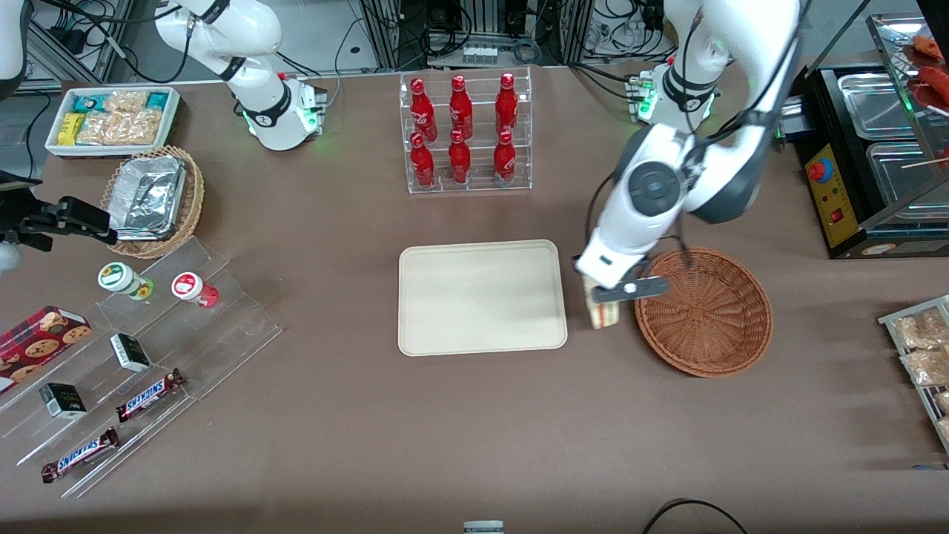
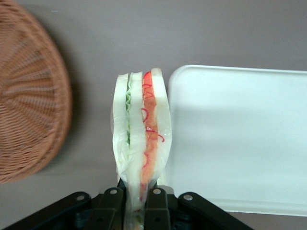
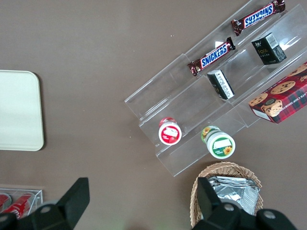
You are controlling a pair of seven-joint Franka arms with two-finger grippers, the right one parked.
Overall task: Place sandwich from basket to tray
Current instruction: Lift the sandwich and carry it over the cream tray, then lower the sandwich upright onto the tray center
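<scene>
Carrying is the step in hand: the small triangular wedge of pale bread with red, white and green filling, the sandwich [image 2: 141, 139], is out of the round reddish-brown woven wicker basket [image 1: 704, 311] and hangs over bare table between that basket and the flat cream-beige rectangular tray [image 1: 482, 297] with rounded corners. Nearest the wrist camera, the left arm's black two-finger gripper [image 2: 134, 194] pinches the wedge at its narrow end, fingers drawn in close on either face of the bread, so it is closed on the sandwich with only the bread's thickness between them. Farther out along the wedge the cut edge shows its layers, with the basket on one side and the tray's rim just beside it on the other. By my judgement the next move calls for a short sideways carry until the sandwich is fully over the tray, then a lowering and release onto its flat surface, which holds nothing yet.
</scene>
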